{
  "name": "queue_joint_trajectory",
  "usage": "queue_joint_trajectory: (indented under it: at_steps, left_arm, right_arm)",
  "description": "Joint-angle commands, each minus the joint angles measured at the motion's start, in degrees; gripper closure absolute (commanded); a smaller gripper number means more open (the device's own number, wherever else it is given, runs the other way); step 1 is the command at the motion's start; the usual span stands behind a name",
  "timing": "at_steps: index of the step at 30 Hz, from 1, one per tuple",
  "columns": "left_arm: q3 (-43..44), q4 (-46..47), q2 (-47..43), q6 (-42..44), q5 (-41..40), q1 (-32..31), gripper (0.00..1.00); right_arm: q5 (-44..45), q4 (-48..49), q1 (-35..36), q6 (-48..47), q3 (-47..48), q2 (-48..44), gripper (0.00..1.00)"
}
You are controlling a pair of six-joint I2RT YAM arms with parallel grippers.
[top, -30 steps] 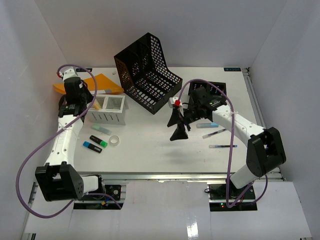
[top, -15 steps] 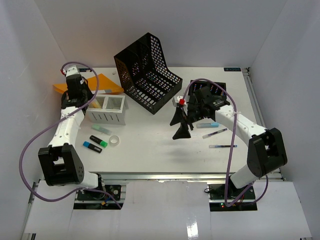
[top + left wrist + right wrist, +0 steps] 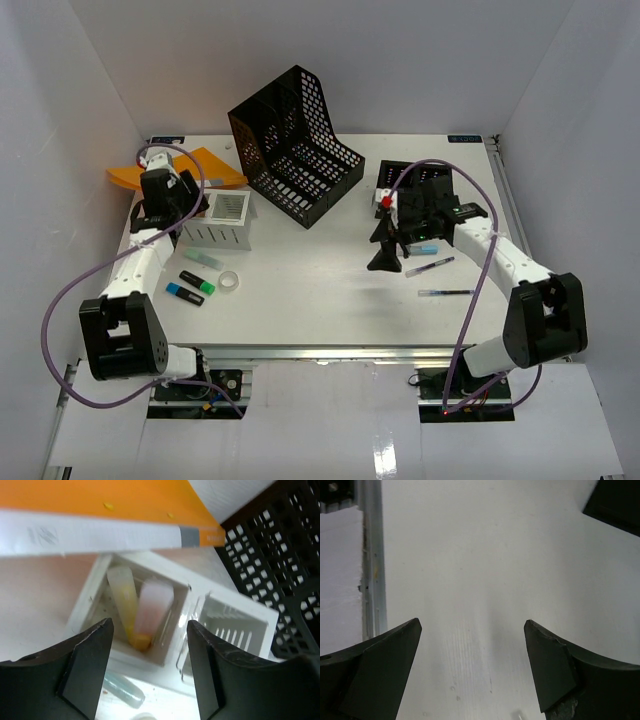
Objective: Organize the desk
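Observation:
The desk (image 3: 310,300) is a white tabletop with a metal rail (image 3: 370,555) along its front. My left gripper (image 3: 188,205) hangs open over the left compartment of a white organizer box (image 3: 225,222). In the left wrist view the gripper (image 3: 149,626) is empty, and below it a yellow highlighter (image 3: 122,597) and a pink highlighter (image 3: 155,607) lie inside the organizer (image 3: 235,625). My right gripper (image 3: 385,262) stands open and empty over bare desk right of centre; the right wrist view shows that gripper (image 3: 472,625) above white tabletop.
A black mesh file rack (image 3: 295,140) stands at the back. An orange notebook (image 3: 215,165) lies behind the organizer. A pale green highlighter (image 3: 202,260), two dark highlighters (image 3: 197,283), (image 3: 184,294) and a tape roll (image 3: 229,281) lie front left. Three pens (image 3: 430,266) and a black tray (image 3: 428,180) are at right.
My left gripper has shifted over the organizer and its jaws have opened. My right gripper has moved to the right, still open.

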Motion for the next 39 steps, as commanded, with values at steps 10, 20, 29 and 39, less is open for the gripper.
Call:
queue_joint_trajectory:
  at_steps: [10,20,29,39]
  left_arm:
    - [-14.30,8.77,-26.67,-2.90,27.15,0.26,0.06]
    - [-23.50,12.84,-37.95,-5.75,36.33,0.17,0.05]
    - [-23.50,13.36,-38.03,-6.02,37.91,0.17,0.02]
    - [-25.01,18.79,-37.43,-9.68,43.17,0.17,0.02]
  right_arm:
    - [23.77,-16.74,-7.24,-46.93,-2.05,-5.21,0.10]
    - [32.73,-8.94,-7.15,-35.97,7.93,13.37,0.15]
    - [34.88,-7.94,-7.06,-34.41,11.61,20.85,0.26]
    - [34.89,-9.13,-6.89,-34.99,12.60,24.75,0.45]
